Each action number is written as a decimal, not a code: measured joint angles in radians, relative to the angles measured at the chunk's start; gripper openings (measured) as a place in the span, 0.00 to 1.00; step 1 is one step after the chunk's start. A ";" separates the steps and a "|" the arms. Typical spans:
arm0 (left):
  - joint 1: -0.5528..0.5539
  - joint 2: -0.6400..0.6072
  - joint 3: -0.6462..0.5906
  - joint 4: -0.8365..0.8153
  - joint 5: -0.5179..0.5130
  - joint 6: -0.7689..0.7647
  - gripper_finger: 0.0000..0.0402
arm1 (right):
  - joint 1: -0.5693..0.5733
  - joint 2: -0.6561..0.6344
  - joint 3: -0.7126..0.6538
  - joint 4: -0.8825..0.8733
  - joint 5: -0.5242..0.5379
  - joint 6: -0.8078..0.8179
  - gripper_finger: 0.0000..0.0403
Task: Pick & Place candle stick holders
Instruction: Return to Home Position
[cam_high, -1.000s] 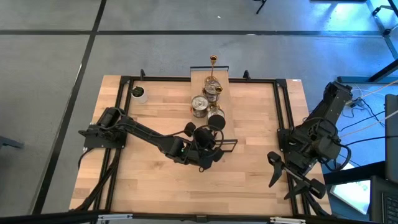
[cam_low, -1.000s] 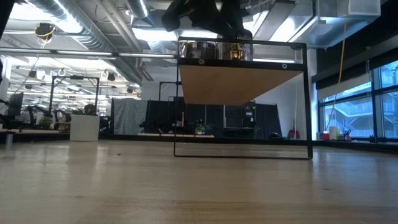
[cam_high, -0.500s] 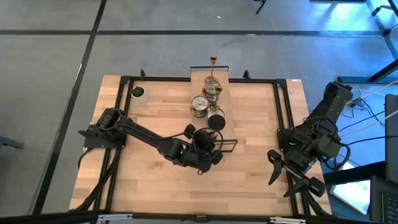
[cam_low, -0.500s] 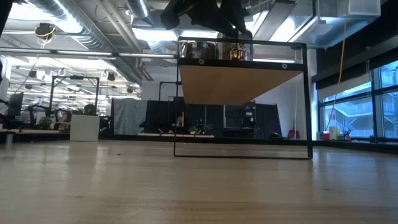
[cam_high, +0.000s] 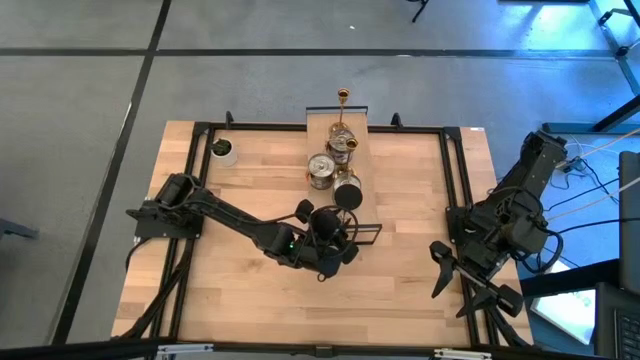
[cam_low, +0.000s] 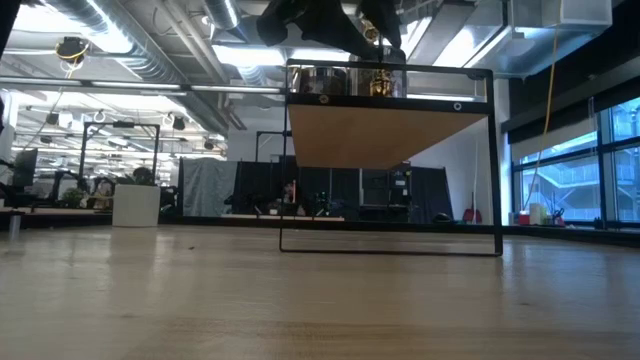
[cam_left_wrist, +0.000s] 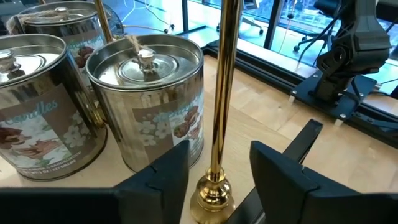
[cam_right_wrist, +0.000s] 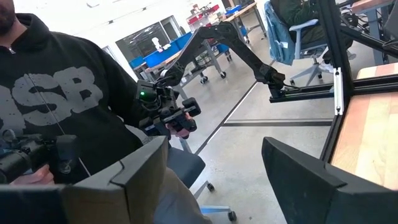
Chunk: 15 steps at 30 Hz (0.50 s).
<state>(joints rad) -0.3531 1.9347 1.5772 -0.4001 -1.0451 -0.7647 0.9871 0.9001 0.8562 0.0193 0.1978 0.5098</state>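
Left claw: fingers apart either side of the slim brass-gold candle stick holder; I see no contact.
Holders: it stands just beside the silver round tins, all on the black-framed wooden shelf.
Right claw: fingers apart, well off the shelf.
Change: the left claw has opened wider; holders unmoved.

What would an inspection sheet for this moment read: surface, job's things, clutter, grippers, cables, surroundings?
Surface: light wooden table top carrying a raised black-framed wooden shelf.
Job's things: three lidded silver tins and slim brass-gold candle stick holders stand on the shelf.
Clutter: white cup with green inside, far left corner.
Grippers: left gripper open around a gold stem, not touching; right gripper open, empty, by the table's right edge.
Cables: loose cables beside right arm.
Surroundings: person in dark hoodie; grey floor.
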 joint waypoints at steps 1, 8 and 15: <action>-0.002 0.000 0.000 0.000 0.000 0.000 0.42 | 0.000 0.000 0.000 0.000 0.000 0.000 0.66; -0.020 -0.007 0.000 0.000 -0.029 -0.005 0.49 | 0.000 0.000 0.000 0.000 0.000 0.000 0.66; -0.042 -0.036 0.000 -0.017 -0.076 -0.018 0.55 | 0.000 -0.005 0.000 -0.008 0.000 -0.001 0.66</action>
<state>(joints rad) -0.3948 1.8991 1.5768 -0.4174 -1.1206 -0.7830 0.9871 0.8948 0.8562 0.0111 0.1974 0.5091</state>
